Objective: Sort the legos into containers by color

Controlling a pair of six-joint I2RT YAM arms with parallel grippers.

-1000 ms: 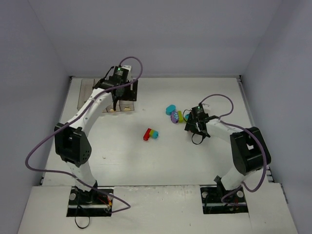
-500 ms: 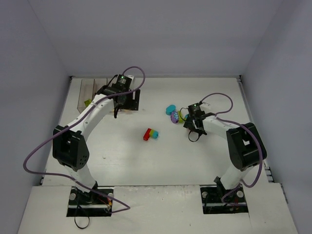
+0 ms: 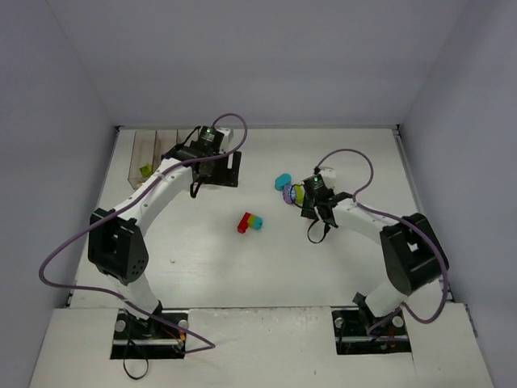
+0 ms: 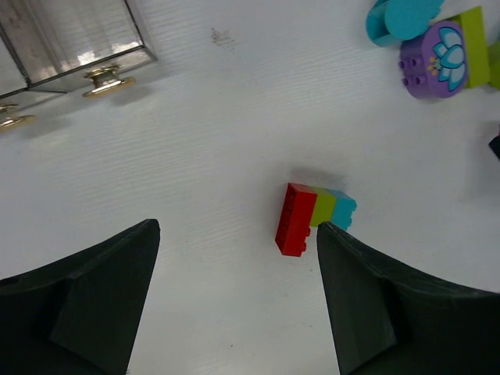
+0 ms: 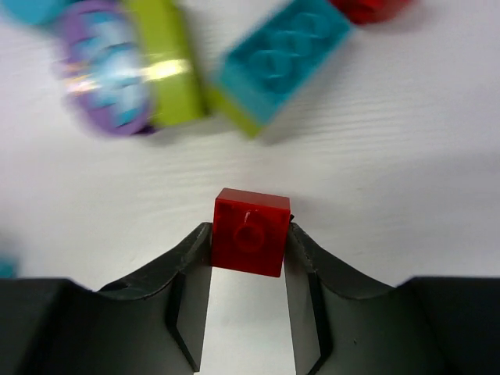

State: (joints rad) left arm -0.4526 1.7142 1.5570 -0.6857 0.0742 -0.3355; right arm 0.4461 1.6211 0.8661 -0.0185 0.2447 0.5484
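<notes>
Top external view: the left gripper [image 3: 214,170] hangs just beside the row of clear containers [image 3: 152,149] at the table's [image 3: 202,267] far left, where 1 lime lego [image 3: 145,170] lies in a bin. The right gripper [image 3: 308,200] sits at a cluster of legos [image 3: 286,188], and a red-lime-teal brick [image 3: 250,221] lies apart mid-table. Left wrist view: the jaws are spread wide with nothing between them, and the red-lime-teal brick rests on the table beyond. Right wrist view: the fingers [image 5: 191,269] are clenched on 1 small red lego [image 5: 250,232], with a teal brick [image 5: 281,58] and a purple piece [image 5: 101,78] just beyond.
</notes>
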